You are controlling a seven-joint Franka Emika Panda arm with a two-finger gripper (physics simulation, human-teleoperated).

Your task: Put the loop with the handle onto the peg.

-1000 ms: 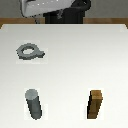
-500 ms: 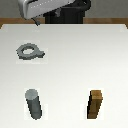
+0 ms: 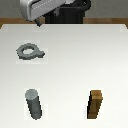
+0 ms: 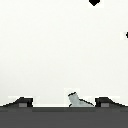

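The gripper (image 3: pixel 38 22) is up at the table's (image 3: pixel 75 55) far edge; can't tell how open it is, nothing visibly held. The loop with the handle (image 3: pixel 29 51) lies flat, well apart from the peg (image 3: pixel 34 104). I'd drop straight onto the stubby tab and pinch there.

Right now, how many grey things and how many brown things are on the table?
Grey: 2, the ring with the handle and the peg
Brown: 1, the wooden block
Total: 3
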